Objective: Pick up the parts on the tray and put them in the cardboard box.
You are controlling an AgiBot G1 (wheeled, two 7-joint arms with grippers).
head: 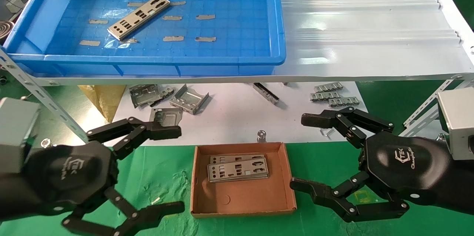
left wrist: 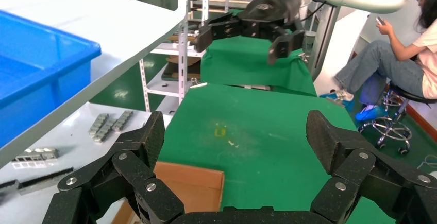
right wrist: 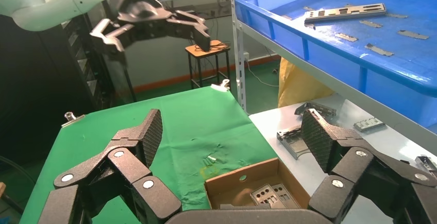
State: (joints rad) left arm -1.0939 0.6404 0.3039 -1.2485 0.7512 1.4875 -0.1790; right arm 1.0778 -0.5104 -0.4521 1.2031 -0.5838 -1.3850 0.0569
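My left gripper (head: 148,169) and my right gripper (head: 318,154) both hang spread wide and empty, one at each side of the cardboard box (head: 242,206). The box sits on the green cloth (head: 163,176), and inside it a few silver plates (head: 238,168) already lie stacked near its far wall.

One plate (head: 139,17) is left, lying at a slant on the floor of the blue tray (head: 148,60), which stands on the shelf (head: 370,25) above and behind the box.

I think the risk is in the grasp: this plate is thin and flat, so my fingertips may slide over it, or push it across the gridded floor. The scraps of beige tape (head: 173,38) near it could also catch an edge. The raised rim of the tray may block my wrist when I reach in.

Below the shelf, behind the box, a white surface (head: 237,117) carries bent grey brackets (head: 189,99) and small ridged strips (head: 335,97); these are not mine to take. In the left wrist view a seated person (left wrist: 397,54) is beyond the cloth.
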